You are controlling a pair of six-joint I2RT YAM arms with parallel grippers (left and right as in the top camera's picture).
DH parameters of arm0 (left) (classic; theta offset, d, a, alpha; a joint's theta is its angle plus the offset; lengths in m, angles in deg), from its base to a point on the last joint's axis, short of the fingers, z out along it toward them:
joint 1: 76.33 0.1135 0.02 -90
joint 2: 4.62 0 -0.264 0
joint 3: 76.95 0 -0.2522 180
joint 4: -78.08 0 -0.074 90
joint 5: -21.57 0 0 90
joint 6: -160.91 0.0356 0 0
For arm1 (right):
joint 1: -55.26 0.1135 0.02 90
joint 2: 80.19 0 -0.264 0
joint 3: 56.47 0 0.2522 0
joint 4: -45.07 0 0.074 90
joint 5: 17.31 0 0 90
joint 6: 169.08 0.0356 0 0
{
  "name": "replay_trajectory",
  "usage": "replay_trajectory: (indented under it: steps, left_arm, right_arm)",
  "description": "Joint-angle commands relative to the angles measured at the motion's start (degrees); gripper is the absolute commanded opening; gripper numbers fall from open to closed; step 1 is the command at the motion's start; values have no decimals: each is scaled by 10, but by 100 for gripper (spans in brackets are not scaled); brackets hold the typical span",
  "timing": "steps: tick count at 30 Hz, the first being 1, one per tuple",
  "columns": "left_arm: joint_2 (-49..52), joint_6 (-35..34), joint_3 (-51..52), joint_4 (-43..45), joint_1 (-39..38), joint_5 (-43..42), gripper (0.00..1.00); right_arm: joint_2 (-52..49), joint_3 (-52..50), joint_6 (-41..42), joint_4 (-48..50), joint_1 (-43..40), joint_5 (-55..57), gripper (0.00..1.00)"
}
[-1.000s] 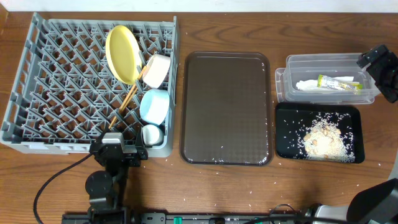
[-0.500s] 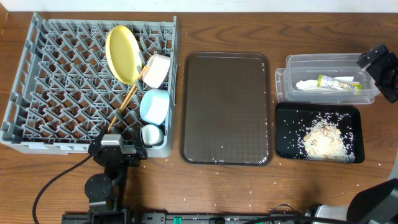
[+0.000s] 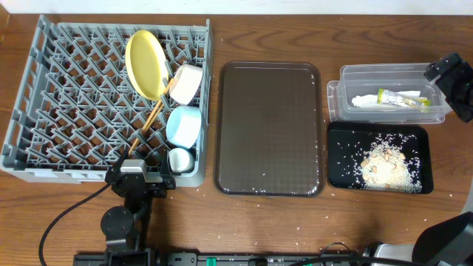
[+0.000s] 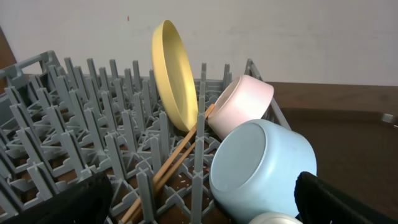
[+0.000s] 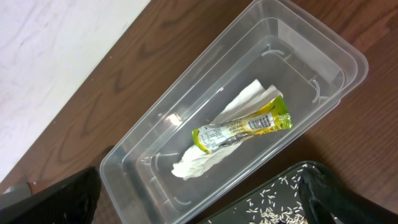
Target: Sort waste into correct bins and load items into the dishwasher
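No motion detected since last frames. Green-and-yellow plastic wrapper [image 5: 242,129] is left in clear rectangular plastic tub [image 5: 292,62], round yellow plate [image 3: 145,63] in grey pegged rack [image 3: 66,96]. Left gripper [image 4: 199,205], right gripper [image 5: 199,199]: spread, empty.

The overhead camera stares straight down from high up and takes in the whole surface [image 3: 347,222], from the dish rack [image 3: 74,96] across to the clear tub [image 3: 336,103]. The left wrist camera rides low behind the left gripper [image 3: 140,177], looking close and nearly level across the rack's pegs. Just ahead of that gripper stand the yellow plate [image 4: 171,74] and blue bowl [image 4: 261,165], which the overhead view also catches. The right wrist camera peers steeply down past the right gripper [image 3: 446,74] into the tub beneath it. The wrapper [image 5: 242,127] there and a corner of the black tray [image 5: 273,202] show from overhead too.
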Motion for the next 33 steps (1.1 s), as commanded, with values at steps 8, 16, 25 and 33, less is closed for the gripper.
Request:
replay_trajectory:
  steps: [8, 16, 25, 33]
  left_arm:
    - [-4, 8, 17, -7, -2, 5, 93]
    - [-4, 8, 17, -7, -2, 5, 93]
    - [-4, 8, 17, -7, -2, 5, 93]
    - [-4, 8, 17, -7, -2, 5, 93]
  right_arm:
    - [0, 4, 2, -1, 0, 0, 99]
    - [-2, 3, 2, -1, 0, 0, 99]
    - [80, -128, 2, 4, 59, 0, 99]
    - [247, -391, -42, 10, 245, 233, 99]
